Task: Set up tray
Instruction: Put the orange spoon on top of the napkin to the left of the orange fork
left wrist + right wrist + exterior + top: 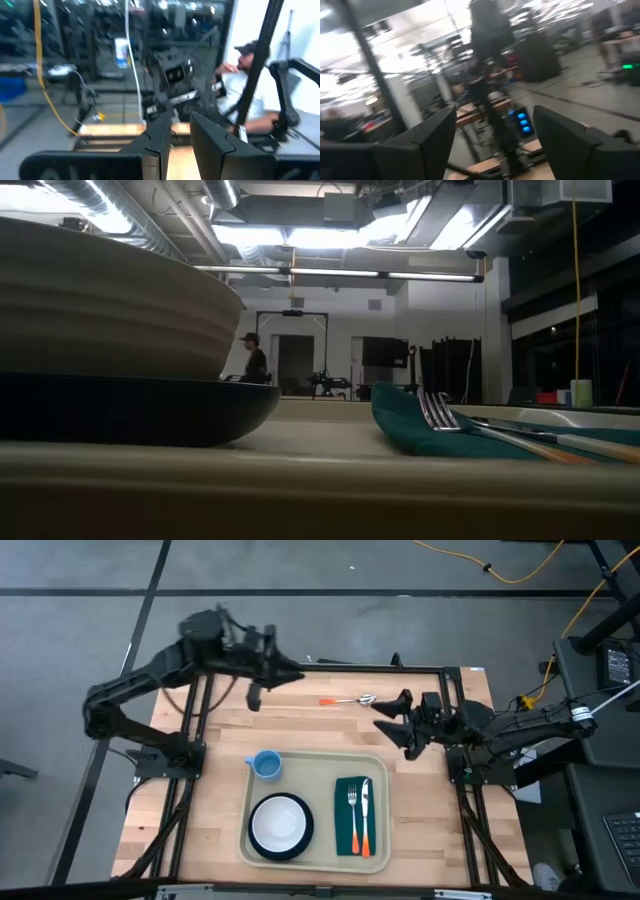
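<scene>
High view places the tray (312, 852) at the table's near middle, judged stiff, light, best gripped by its rim; right gripper (392, 722) spread empty, left gripper (296, 675) nearly closed, empty.

The tray (316, 858) is big, cream-colored, w/ round corners & a raised rim. It lies flat on the wood counter (300, 730), near the front edge, about in the middle. It holds a blue cup (265, 764) in the back left corner, a white bowl on a dark plate (281, 827) at front left, & a dark green napkin (358, 817) w/ a fork and knife on the right.
</scene>
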Robot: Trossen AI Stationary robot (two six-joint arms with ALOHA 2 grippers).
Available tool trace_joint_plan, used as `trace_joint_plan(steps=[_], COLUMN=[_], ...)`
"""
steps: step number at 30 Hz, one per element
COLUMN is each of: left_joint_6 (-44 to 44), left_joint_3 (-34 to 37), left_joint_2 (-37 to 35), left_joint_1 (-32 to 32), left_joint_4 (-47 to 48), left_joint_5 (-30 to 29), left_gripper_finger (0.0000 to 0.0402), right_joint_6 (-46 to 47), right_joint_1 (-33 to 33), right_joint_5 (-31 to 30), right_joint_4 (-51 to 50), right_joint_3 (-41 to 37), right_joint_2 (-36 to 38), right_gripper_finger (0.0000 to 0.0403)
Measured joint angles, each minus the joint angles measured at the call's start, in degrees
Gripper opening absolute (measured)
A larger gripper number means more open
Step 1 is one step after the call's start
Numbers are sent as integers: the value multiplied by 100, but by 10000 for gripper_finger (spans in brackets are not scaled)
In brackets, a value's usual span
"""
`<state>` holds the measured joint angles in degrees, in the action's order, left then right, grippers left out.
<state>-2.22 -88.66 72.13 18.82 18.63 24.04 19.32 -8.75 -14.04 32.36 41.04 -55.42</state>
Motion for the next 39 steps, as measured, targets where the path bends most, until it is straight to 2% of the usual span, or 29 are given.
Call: trace_joint_plan(steps=[2,4,10,16,20,28,33,39], left_joint_6=[-88,-204,-407,-663,-882,-809,-656,-696], left_joint_3=[277,681,2123,3516,4171,4426,4426,4426], left_joint_2=[-302,-661,-1738,-2427,-2725,-3131,-3271,-3290], left_joint_1=[-14,-12,19,19,81,389,586,719], left_joint_4=[-273,-641,-1527,-2406,-2977,-3080,-3039,-2926], left_joint_5=[-260,-587,-1454,-1642,-1737,-1764,-1757,-1547], left_gripper_finger=[68,68,68,68,68,68,68,68], right_joint_6=[43,43,320,210,118,-390,-765,-573], right_joint_1=[2,67,341,687,918,1021,1123,1390], right_joint_5=[-273,-280,176,212,209,184,-436,-112], right_joint_4=[0,-6,-25,-153,-147,263,281,304], right_joint_3=[0,0,0,122,239,580,824,992], right_joint_2=[0,0,0,-2,-2,-2,-22,-84], right_gripper_finger=[268,268,268,268,268,268,268,268])
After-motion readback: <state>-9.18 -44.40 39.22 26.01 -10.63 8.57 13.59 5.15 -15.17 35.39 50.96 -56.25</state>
